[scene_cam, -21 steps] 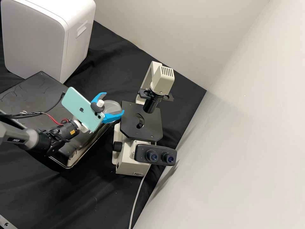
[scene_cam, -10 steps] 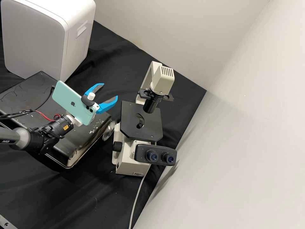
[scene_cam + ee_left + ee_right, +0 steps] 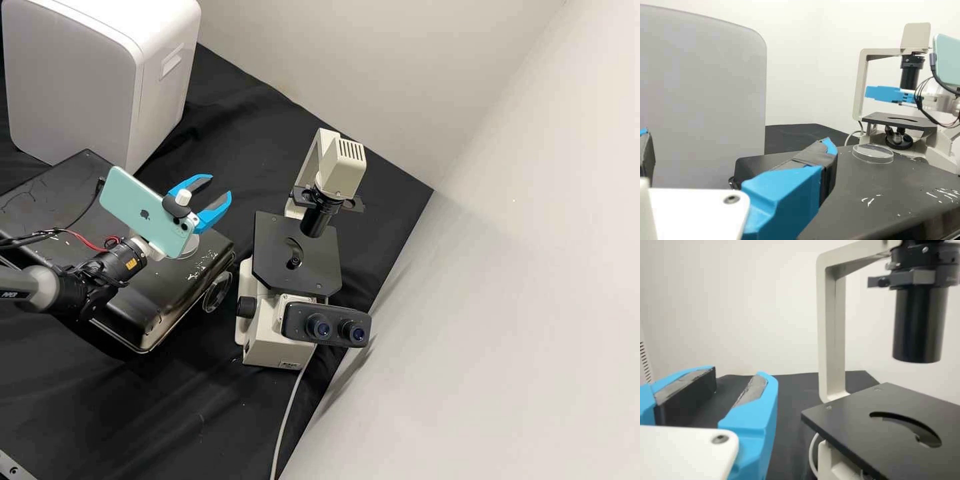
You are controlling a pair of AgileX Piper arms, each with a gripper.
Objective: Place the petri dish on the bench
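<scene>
Black cloth covered the desk (image 3: 200, 413), with a white cabinet (image 3: 87, 73) at the back, a microscope (image 3: 267, 333) toward the wall, and a low dark box (image 3: 60, 200) between them. The petri dish (image 3: 873, 153) lay flat on the top of that box, near the edge that faced the microscope. It was therefore on the box, not on the cloth.

The dish looked clear, shallow and empty. Whether it carried a lid could not be made out. It was probably very light, stiff, smooth enough to slip, and brittle under a hard squeeze. The best hold seemed to be across the low rim at two opposite sides, with gentle pressure and the dish kept level.

The right gripper (image 3: 215, 189) hung above the box just beside the dish, its jaws moderately apart with nothing between them. The left gripper (image 3: 735, 150) sat low at the far side of the box top, well apart from the dish, spread wide and likewise holding nothing.

The white cabinet appeared closed, so its contents were hidden.
</scene>
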